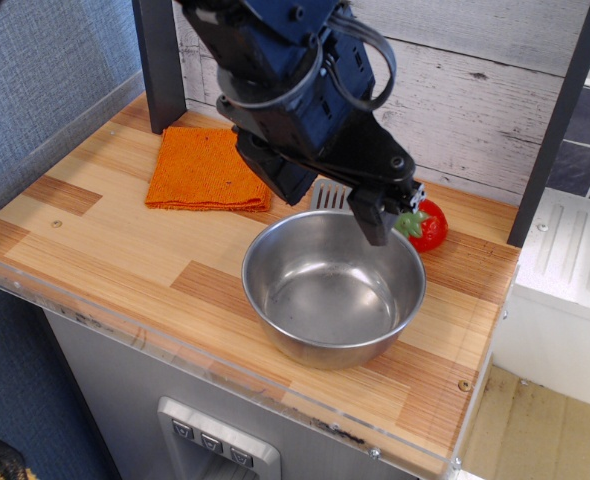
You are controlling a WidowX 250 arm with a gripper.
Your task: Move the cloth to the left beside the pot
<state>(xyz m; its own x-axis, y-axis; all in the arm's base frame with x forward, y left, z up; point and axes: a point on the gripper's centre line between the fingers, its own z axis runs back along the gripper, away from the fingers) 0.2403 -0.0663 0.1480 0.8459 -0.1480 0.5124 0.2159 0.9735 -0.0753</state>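
The orange ribbed cloth (pixel 210 168) lies flat on the wooden tabletop at the back left, to the left of the pot and a short gap from it. The shiny steel pot (pixel 333 285) stands in the middle right of the table, with a slotted grey spatula head just behind it. My gripper (pixel 395 215) hangs over the pot's far rim, between the spatula head and a red strawberry. Its jaws stand slightly apart and hold nothing. The arm's body hides the cloth's right back corner.
A red strawberry (pixel 427 226) lies just behind the pot on the right. A dark post (pixel 160 65) stands behind the cloth, and another post (pixel 560 120) stands at the right. A plank wall (pixel 475 90) bounds the back. The table's front edge (pixel 225 365) is close to the pot.
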